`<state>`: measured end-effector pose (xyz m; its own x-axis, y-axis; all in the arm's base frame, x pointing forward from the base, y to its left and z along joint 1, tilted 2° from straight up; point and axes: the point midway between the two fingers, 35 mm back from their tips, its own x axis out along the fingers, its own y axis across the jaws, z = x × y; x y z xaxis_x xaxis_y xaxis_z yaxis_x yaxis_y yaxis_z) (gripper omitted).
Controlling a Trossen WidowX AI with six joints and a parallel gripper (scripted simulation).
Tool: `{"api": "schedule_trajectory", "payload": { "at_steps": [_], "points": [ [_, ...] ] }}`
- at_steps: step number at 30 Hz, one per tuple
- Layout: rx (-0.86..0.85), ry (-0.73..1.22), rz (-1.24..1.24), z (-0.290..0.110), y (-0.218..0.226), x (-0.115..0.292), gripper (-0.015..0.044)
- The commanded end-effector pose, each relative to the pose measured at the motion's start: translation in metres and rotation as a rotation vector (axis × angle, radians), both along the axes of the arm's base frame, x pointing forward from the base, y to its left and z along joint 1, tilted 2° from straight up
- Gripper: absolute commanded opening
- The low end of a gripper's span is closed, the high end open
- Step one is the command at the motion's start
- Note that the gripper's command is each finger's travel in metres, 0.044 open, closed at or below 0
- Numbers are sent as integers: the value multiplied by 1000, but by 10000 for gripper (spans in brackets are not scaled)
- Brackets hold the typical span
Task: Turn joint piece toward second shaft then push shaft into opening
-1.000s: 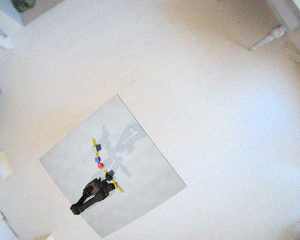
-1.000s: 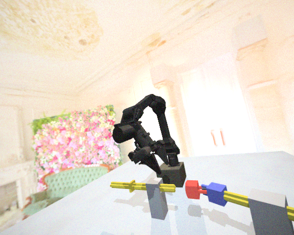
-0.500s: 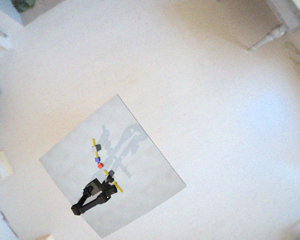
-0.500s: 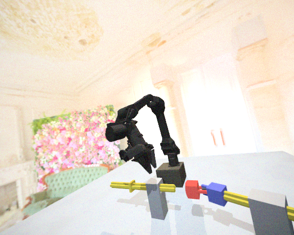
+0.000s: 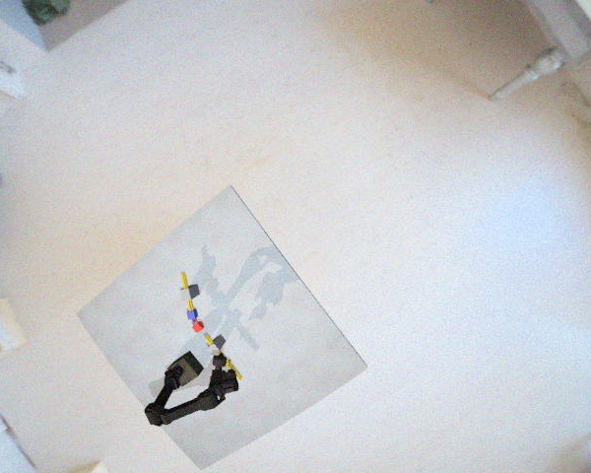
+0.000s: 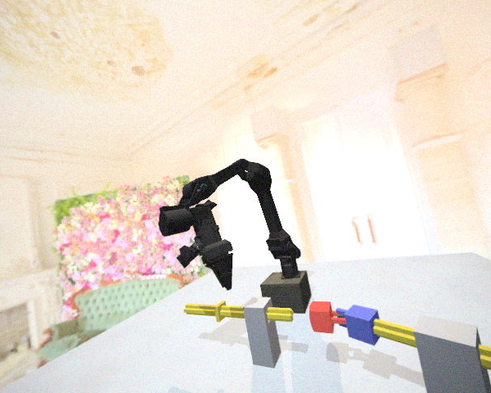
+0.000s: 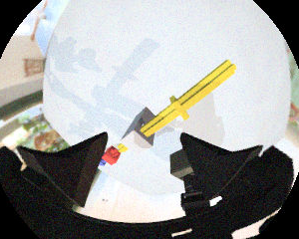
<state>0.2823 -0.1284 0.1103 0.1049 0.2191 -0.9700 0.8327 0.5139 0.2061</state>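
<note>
The red joint piece [image 5: 197, 326] [image 6: 321, 317] [image 7: 111, 154] is hinged to the blue piece [image 5: 192, 314] [image 6: 362, 324] on the first yellow shaft [image 5: 183, 280] [image 6: 396, 332], which passes through its grey block [image 6: 448, 355]. The red piece is turned toward the second shaft; its opening cannot be seen clearly. The second yellow shaft [image 5: 232, 369] [image 6: 195, 309] [image 7: 209, 84] runs through its own grey block [image 6: 260, 334] [image 7: 139, 139]. Its near end stands a short gap from the red piece. Its collar [image 6: 220, 311] [image 7: 179, 108] is on the outer side, off the block. My gripper [image 6: 227, 288] [image 7: 145, 135] is open and empty above the second shaft and block.
The dark base box [image 6: 286, 291] [image 7: 180, 164] of the arm stands beside the second block. The grey table top [image 5: 295, 356] ends at a straight edge on the side away from the base. Shadows of the arm and parts lie on it.
</note>
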Motion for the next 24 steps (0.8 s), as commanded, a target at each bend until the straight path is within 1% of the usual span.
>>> {"api": "schedule_trajectory", "payload": {
  "at_steps": [1,14,24],
  "points": [
    [-50,-9,111,-1,-18,-3,440],
    [-206,-6,516,3,-77,-21,440],
    [-280,38,811,7,-118,-41,440]
  ]
}}
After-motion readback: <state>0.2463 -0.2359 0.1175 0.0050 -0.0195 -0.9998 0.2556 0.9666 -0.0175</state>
